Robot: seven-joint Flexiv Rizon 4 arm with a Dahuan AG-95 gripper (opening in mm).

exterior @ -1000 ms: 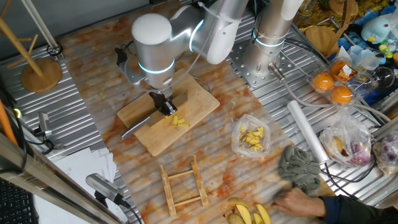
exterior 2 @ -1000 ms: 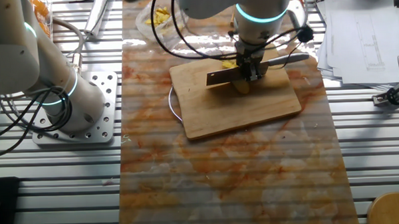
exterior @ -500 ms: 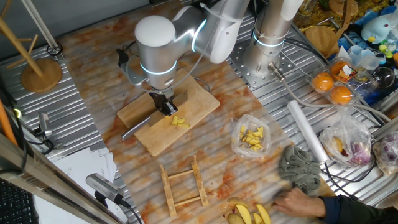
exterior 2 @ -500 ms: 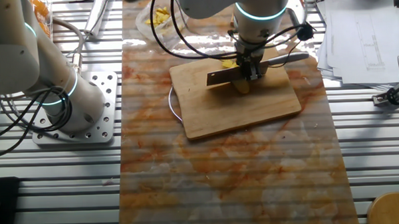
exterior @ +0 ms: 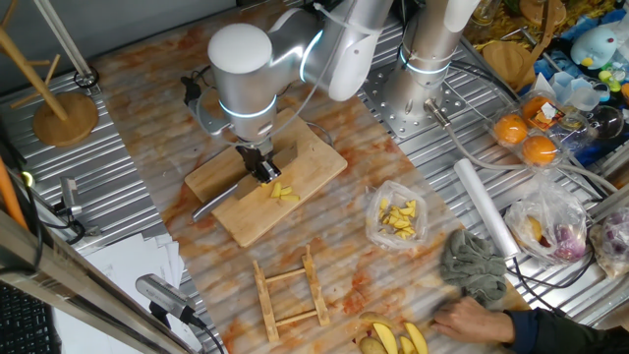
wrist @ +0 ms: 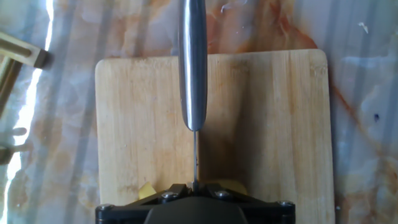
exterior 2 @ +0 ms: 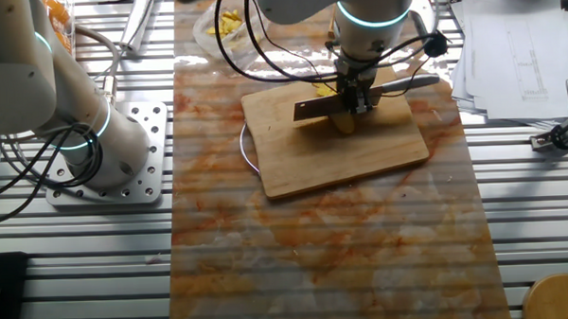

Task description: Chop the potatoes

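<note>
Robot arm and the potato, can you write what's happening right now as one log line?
step: chopping | gripper: shut on knife | potatoes: yellow pieces on cutting board | blade: over pieces

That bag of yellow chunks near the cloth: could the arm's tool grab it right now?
Probably not: the tool is shut on the knife over the cutting board, while the bag lies apart on the table.

Opposite overhead views, close hand view
</note>
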